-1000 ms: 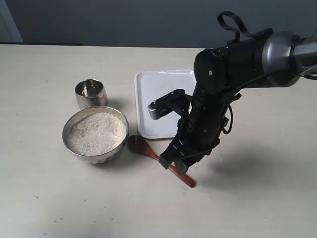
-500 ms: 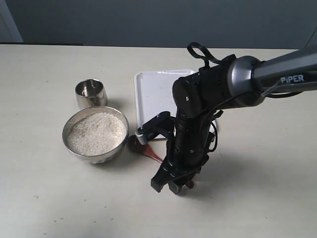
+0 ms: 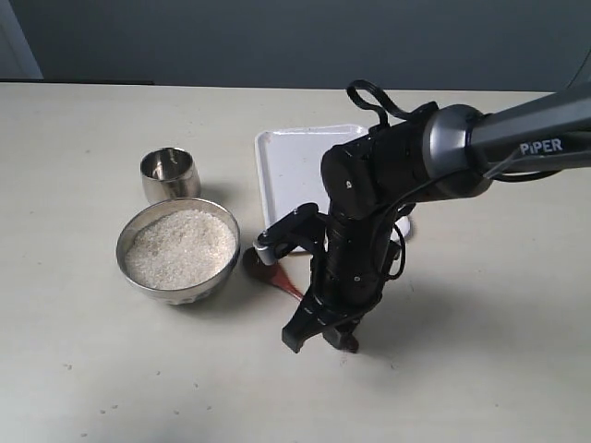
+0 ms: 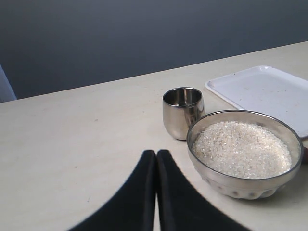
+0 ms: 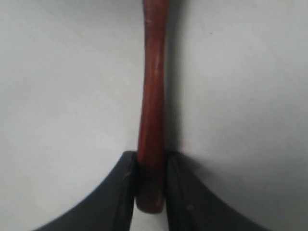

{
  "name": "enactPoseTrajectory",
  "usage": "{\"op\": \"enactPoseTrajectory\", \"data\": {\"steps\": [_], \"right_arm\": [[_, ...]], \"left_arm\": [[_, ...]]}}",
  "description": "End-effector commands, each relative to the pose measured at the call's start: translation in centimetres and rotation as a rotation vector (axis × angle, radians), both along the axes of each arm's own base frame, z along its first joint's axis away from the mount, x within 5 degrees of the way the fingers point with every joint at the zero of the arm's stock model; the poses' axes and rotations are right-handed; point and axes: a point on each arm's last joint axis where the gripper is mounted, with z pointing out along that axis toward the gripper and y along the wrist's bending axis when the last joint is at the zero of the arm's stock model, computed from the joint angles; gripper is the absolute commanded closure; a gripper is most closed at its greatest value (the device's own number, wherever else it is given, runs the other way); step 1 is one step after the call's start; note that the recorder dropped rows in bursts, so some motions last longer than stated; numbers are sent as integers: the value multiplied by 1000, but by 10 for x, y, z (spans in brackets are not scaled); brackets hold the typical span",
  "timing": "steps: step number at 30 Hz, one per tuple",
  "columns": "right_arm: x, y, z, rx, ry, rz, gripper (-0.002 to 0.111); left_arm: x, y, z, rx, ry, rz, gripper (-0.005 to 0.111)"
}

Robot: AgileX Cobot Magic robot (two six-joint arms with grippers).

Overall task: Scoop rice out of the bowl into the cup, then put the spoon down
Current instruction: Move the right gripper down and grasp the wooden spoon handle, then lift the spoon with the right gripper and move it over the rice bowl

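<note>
The right pincer (image 5: 151, 161) clamps the spoon (image 5: 153, 86) at its handle tip, light, stiff, smooth wood judged liable to swivel; the left pincer (image 4: 155, 156) is closed, empty.

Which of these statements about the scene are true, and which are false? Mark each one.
1. The right gripper is shut on the spoon, near the end of its handle. True.
2. The bowl is empty. False: it holds rice.
3. The cup lies tipped on its side. False: it stands upright on the table, beside the bowl.
4. The left gripper is shut and holds nothing. True.
</note>
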Motion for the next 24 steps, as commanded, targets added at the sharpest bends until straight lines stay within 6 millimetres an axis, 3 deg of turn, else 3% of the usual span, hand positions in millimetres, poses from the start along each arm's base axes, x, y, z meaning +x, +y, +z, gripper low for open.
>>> {"op": "enactPoseTrajectory", "data": {"steps": [1,8,11,17,22,24], "right_arm": [[-4,-10,-2,-109,48,48,108],[-7,-15,21,-130,47,70,108],[-6,-17,43,-136,21,90,108],[3,-20,109,-119,-127,116,109],[17,-7,133,-134,-297,179,109],[19,10,143,-156,-400,250,109]], "left_arm": [[0,0,2,-8,-19,0,106],[0,0,2,-8,-19,0,106],[0,0,2,-8,-19,0,106],[0,0,2,-8,-19,0,106],[0,0,2,-8,-19,0,106],[0,0,2,-8,-19,0,106]]}}
